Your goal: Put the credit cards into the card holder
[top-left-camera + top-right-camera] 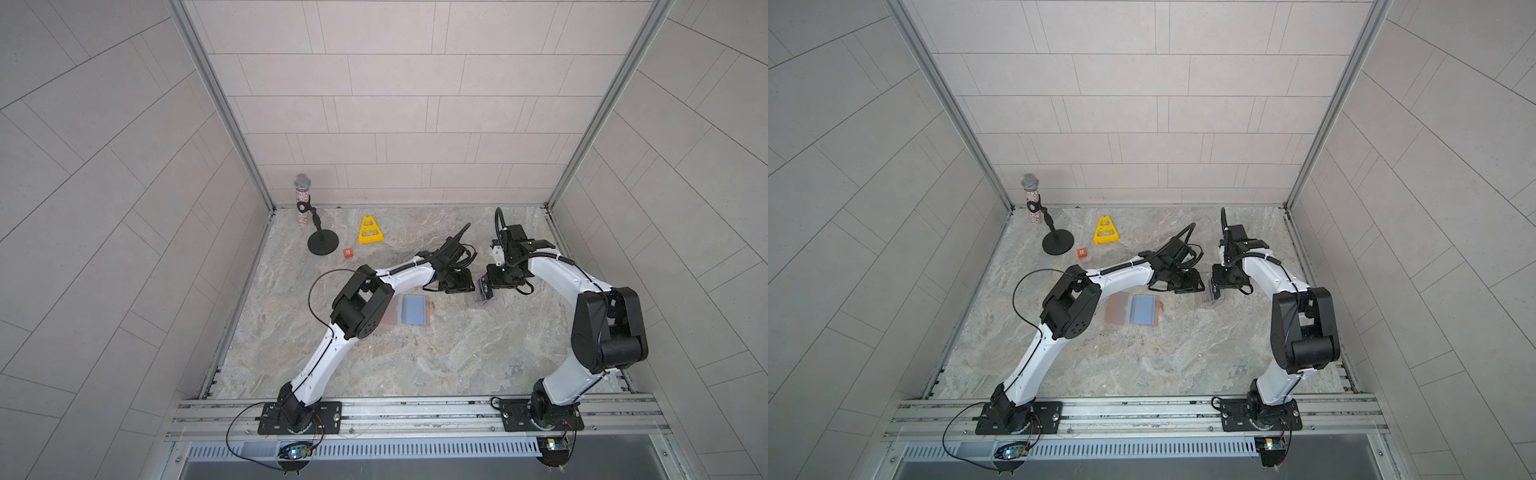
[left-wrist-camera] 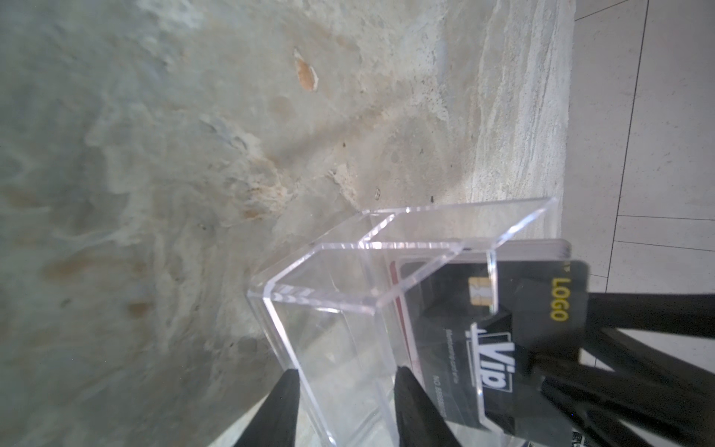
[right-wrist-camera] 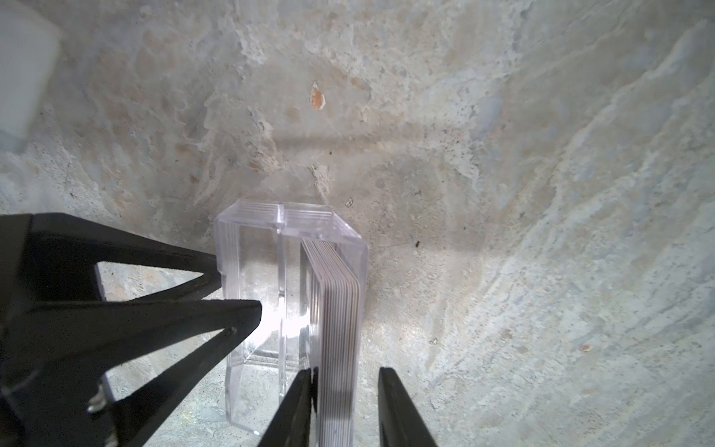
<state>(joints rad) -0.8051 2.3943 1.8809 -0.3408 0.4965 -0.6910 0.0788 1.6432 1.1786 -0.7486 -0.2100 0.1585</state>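
Right wrist view looks straight down the right end effector (image 3: 346, 370), whose jaws stand apart on either side of the stack of credit cards (image 3: 336, 329). One finger lies against the stack's face, while a sliver of desk (image 3: 503, 154) shows between the other finger and the cards, so nothing is pinched yet. The cards stand on edge, leaning together, in one compartment of a clear acrylic box (image 3: 271, 216). That is probably why this end effector is set above them with its fingers parallel to their faces. From the side, the left end effector (image 2: 348, 371) looks closed across the box's empty compartment, one finger on the outer wall and one by the divider. I judge it is there to brace the light box so it neither slides nor tips when cards are drawn out. Left wrist view shows a black VIP card (image 2: 503, 348) at the front of the stack, with a red edge behind it, just beyond that end effector's fingers. The card holder (image 1: 413, 309) lies opened flat on the desk, blue-grey inside up. It sits behind the left end effector toward that arm's base, well apart from the box and ready to receive cards. With the jaws around the whole stack, getting one card free may be the harder part.
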